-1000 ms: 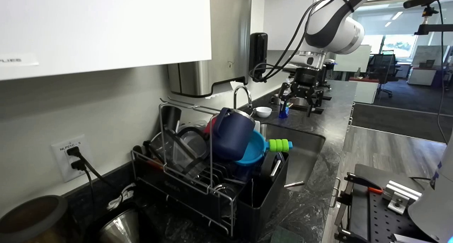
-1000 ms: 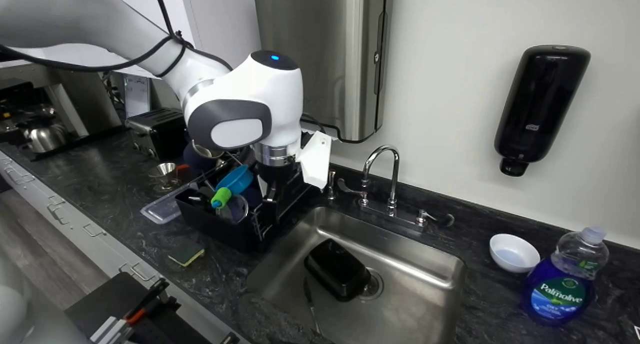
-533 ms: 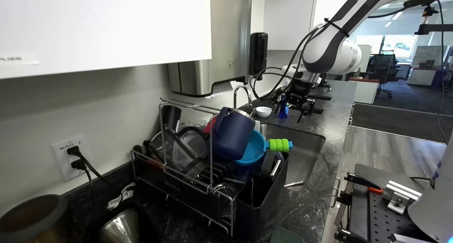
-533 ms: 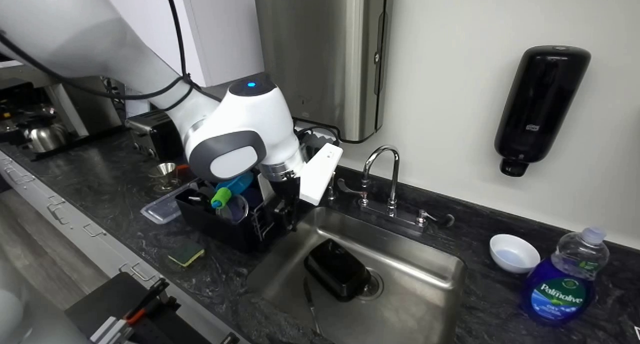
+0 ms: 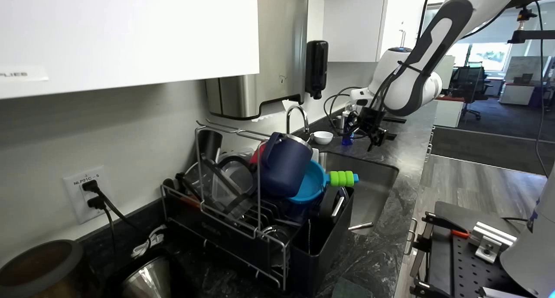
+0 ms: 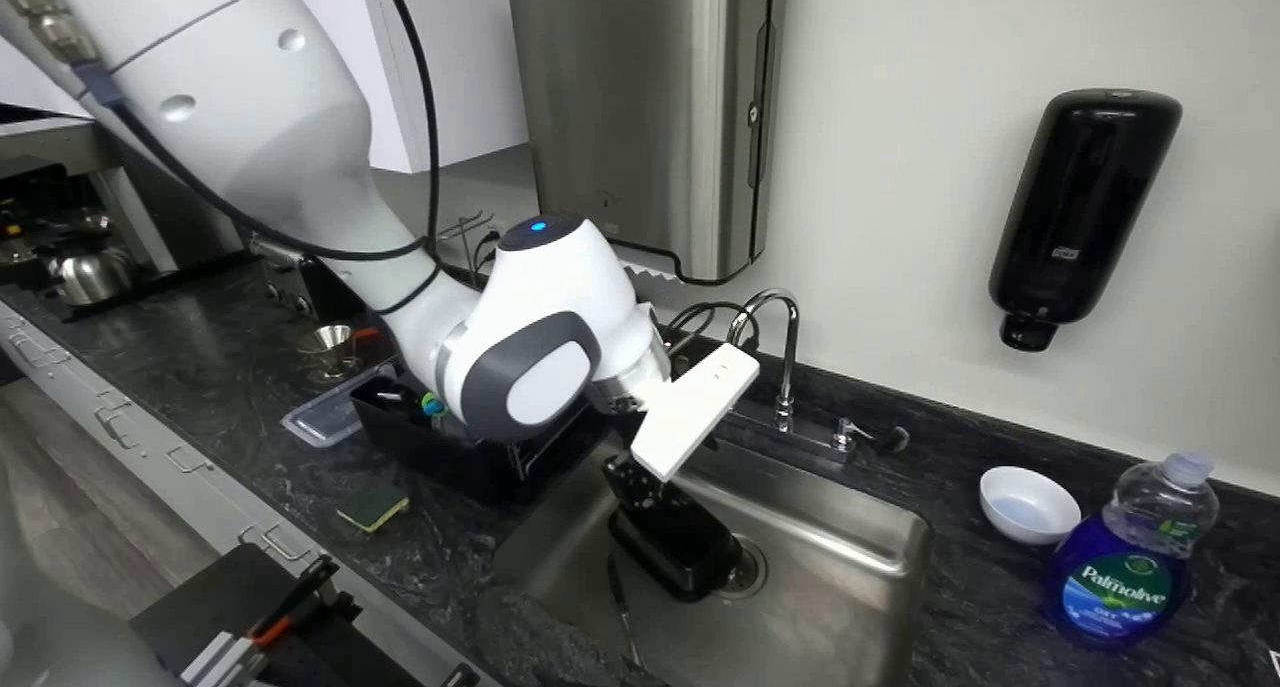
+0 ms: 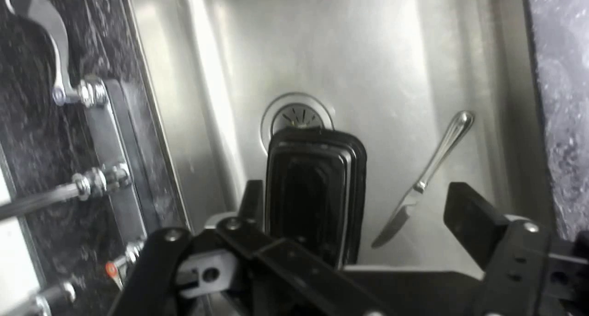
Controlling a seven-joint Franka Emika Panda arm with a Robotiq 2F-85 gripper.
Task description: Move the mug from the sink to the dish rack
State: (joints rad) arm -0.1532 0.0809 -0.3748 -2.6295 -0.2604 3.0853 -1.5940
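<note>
The navy mug with a silver rim sits tilted in the dish rack, among other dishes. The arm hides it in an exterior view where the rack's black caddy shows. No mug shows in the sink. The sink holds an upside-down-looking black dish by the drain and a knife. My gripper is open and empty above the sink, its jaws wide apart. In the wrist view the left finger appears beside the dish and the right finger beyond the knife. The gripper hangs tilted.
The faucet stands at the sink's back edge, near the arm's cables. A white bowl and a blue soap bottle stand beside the sink. A sponge lies before the rack. A towel dispenser hangs above.
My arm has moved away from the rack and lower, and the gripper has tilted and come over the sink near the black dish. The mug and other dishes have not moved.
</note>
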